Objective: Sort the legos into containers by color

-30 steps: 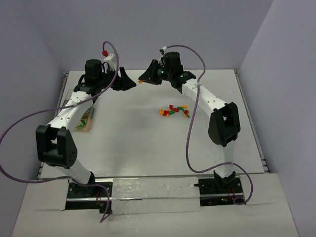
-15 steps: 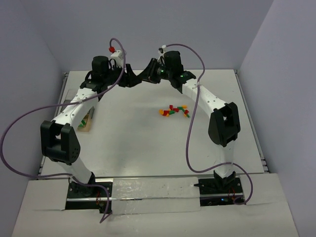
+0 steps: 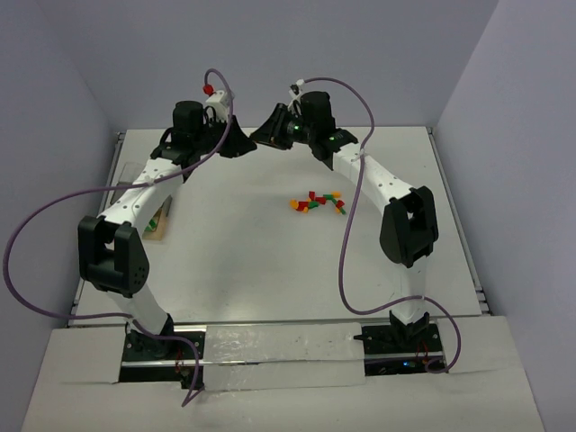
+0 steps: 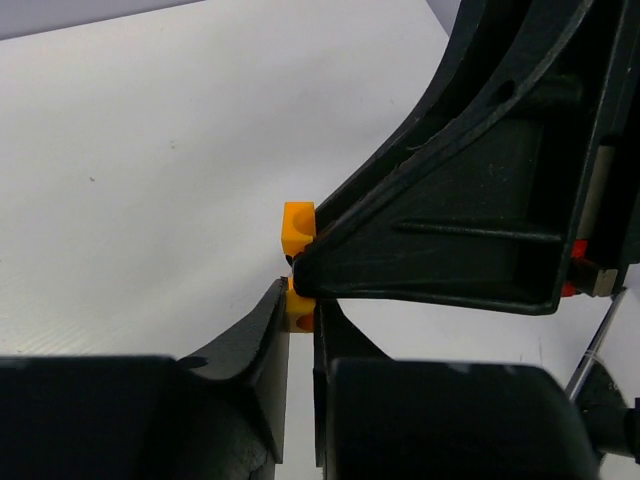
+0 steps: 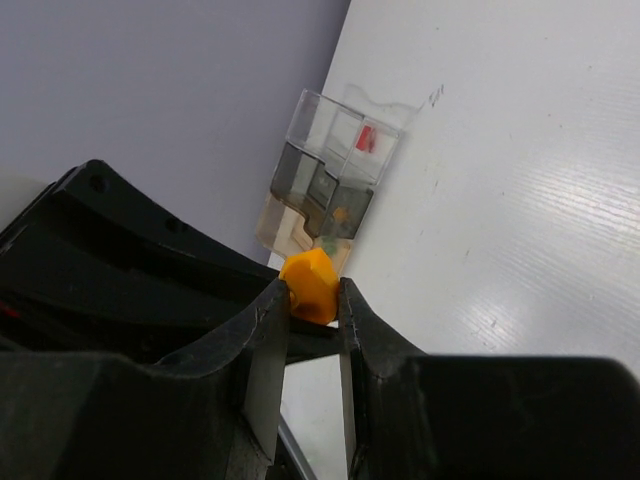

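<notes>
An orange lego is pinched in my right gripper above the back of the table. My left gripper is almost shut at its lower end. My right gripper is shut on the same brick, and its black fingers cross the left wrist view. From above, the left gripper and the right gripper meet tip to tip. Loose red, green and orange legos lie in a small pile at mid-table. The clear containers sit at the left edge; in the right wrist view one container holds a red lego.
Purple cables loop from both arms over the table. The table's raised rim runs just behind the containers on the left. Grey walls close in the back and both sides.
My left arm has swung right until its gripper met the right one. Its jaws, open a second ago, have almost closed by the orange lego. The right arm has stayed still.
</notes>
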Available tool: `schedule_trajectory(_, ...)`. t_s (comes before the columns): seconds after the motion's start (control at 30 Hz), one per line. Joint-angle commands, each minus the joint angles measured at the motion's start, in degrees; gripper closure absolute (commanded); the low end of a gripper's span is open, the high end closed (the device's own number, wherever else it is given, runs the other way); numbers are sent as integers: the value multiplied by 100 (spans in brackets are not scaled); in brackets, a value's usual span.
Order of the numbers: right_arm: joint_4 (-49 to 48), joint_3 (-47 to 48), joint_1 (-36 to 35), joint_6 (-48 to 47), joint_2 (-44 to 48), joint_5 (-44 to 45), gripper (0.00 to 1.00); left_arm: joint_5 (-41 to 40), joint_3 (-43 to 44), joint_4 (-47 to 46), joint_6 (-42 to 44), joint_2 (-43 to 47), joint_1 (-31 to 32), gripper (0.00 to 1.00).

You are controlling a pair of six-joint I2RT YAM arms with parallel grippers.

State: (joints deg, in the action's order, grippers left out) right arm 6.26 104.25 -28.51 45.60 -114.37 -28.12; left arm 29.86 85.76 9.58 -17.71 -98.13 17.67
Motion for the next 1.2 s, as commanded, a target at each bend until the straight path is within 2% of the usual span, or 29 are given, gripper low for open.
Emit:
schedule_trajectory(0.0, -124, 131, -15, 97, 11, -316, 84, -178, 229, -325, -101, 147, -63, 92)
schedule_trajectory(0.03, -117, 131, -12, 87, 11, -307, 71, -126, 201, -321, -99, 175, -73, 97)
schedule_trajectory(0.1, -125, 131, 34, 24, 11, -300, 37, -16, 99, -236, -36, 285, -128, 100)
schedule_trajectory(0.2, -119, 131, 120, -144, 49, -264, 6, 211, -133, 59, 24, 498, -397, 100)
schedule_trajectory(0.23, -103, 136, 144, -232, 72, -215, 1, 306, -208, 131, 57, 545, -515, 100)
schedule_trajectory(0.3, -25, 149, 235, -428, 107, -137, 0, 536, -335, 453, 118, 658, -767, 100)
schedule_trajectory(0.4, 68, 122, 416, -1027, 222, -114, 0, 1082, -367, 1695, 614, 769, -1450, 100)
schedule_trajectory(0.57, 276, -56, 508, -2041, 463, -157, 0, 1447, -131, 3623, 2315, 827, -2530, 100)
schedule_trajectory(0.7, 380, -276, 552, -2777, 634, -131, 0, 1182, -91, 4601, 3050, 879, -3126, 100)
schedule_trajectory(0.77, 414, -414, 604, -3098, 693, -270, 0, 772, -3, 4995, 3450, 795, -3381, 100)
schedule_trajectory(0.97, 579, -484, 778, -3560, 652, -694, 0, -623, 388, 5159, 3855, 303, -3683, 100)
schedule_trajectory(1.17, 728, -439, 853, -3717, 582, -587, 0, -1028, 1039, 5154, 3721, -557, -3684, 98)
